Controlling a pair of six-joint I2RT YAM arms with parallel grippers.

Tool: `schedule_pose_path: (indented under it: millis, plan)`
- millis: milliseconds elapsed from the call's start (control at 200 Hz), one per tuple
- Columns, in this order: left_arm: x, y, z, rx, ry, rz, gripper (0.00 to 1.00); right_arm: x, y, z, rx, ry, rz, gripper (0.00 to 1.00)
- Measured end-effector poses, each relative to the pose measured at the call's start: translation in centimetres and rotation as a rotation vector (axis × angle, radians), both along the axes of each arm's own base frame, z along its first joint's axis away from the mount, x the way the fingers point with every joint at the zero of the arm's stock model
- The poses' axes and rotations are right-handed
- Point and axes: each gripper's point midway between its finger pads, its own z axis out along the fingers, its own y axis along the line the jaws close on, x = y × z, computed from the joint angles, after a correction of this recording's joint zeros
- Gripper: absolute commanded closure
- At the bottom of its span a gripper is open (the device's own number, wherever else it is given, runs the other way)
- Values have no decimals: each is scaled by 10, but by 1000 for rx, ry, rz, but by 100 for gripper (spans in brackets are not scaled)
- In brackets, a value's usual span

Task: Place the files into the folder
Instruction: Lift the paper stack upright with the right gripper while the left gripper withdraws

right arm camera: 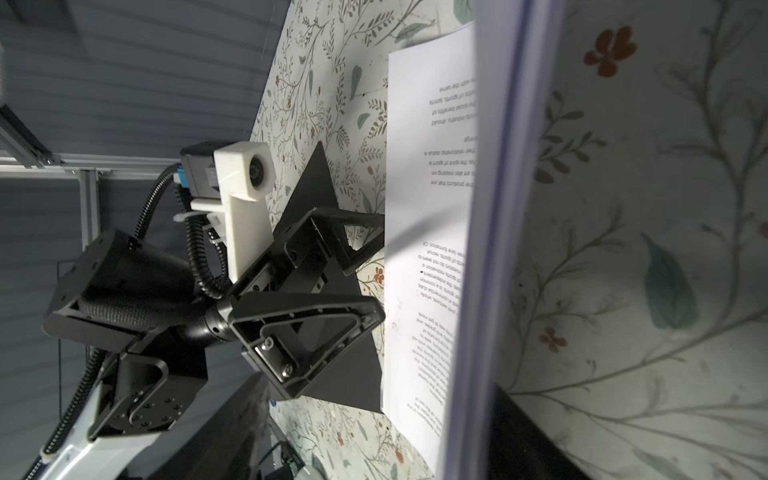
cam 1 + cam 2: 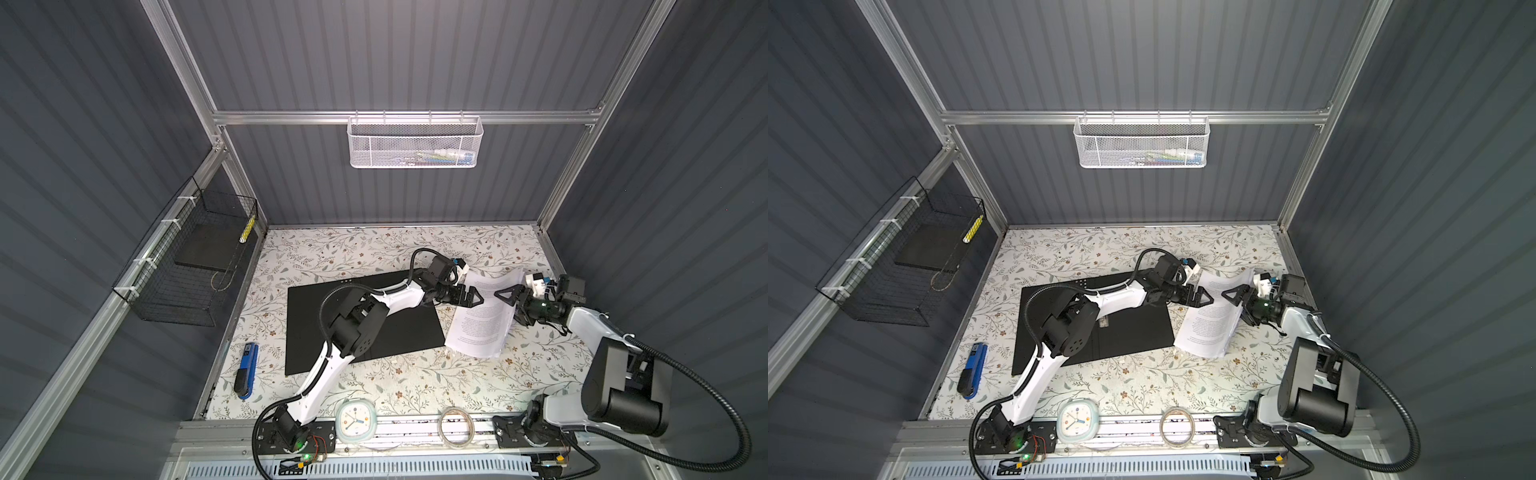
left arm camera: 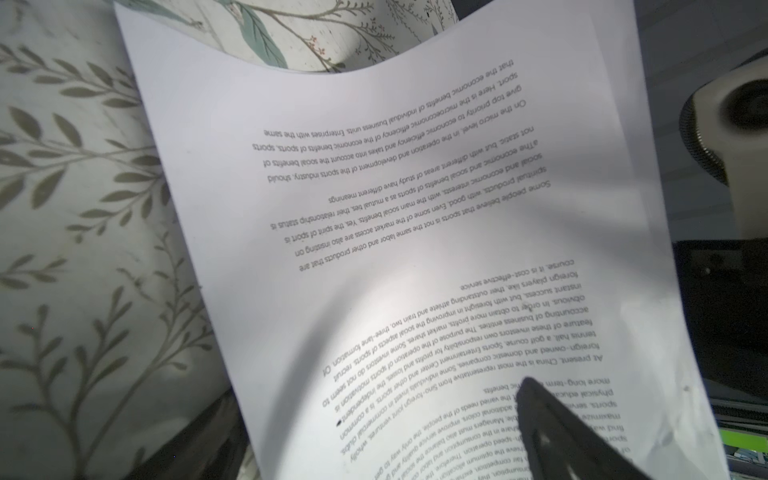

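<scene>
- A blue stapler lies at 8 o'clock on the table, well apart from the rest.
- The folder lies open mid-table with its black faces up; the left arm stretches across it.
- The left gripper, jaws spread wide, is at the files' 10 o'clock edge.
- The files, white sheets of small print, lie at the folder's 3 o'clock, with their right edge curled up.
- The right gripper is at the files' 2 o'clock; whether it clamps them is unclear.

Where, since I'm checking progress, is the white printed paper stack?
In both top views the white printed paper stack sits right of centre, beside the open black-faced folder.
</scene>
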Motion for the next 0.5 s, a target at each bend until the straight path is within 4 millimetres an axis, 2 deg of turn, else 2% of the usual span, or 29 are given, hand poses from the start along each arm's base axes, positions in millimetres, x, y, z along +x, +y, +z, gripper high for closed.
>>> schedule_pose_path:
  millis: [395, 500]
  plan:
    - [0, 1, 1, -6, -6, 1, 1, -8, -10, -12, -91, 62, -44, 52]
    - [0, 1, 2, -5, -8, 4, 1, -10, -11, -15, -106, 75, -43, 66]
